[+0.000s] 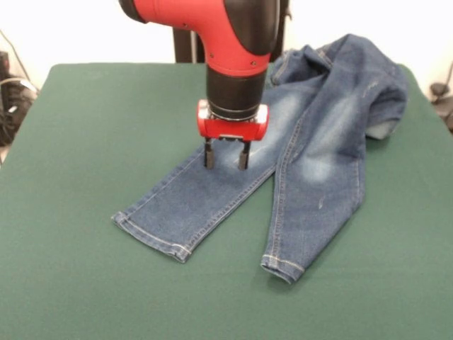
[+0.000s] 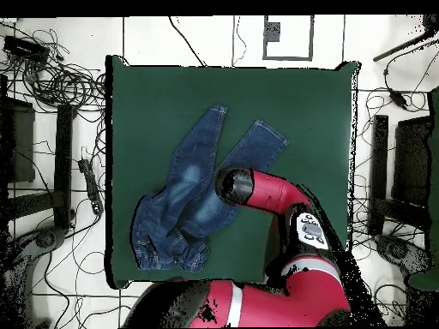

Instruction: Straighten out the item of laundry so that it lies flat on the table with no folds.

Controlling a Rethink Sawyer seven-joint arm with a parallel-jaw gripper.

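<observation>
The blue denim jeans lie on the dark green table, right of centre. Both legs run toward the front edge, spread in a V with their cuffs apart. The waist end is bunched and folded over at the far right. My gripper points straight down over the thigh of the picture-left leg. It is open and empty, with its fingertips at or just above the denim. In the overhead view the jeans lie left of centre on the table, and the arm's wrist hides the gripper.
The jeans' bunched waist lies close to the table's right edge in the front view. Cables and dark stands surround the table on the floor. The robot's red base stands at the bottom of the overhead view.
</observation>
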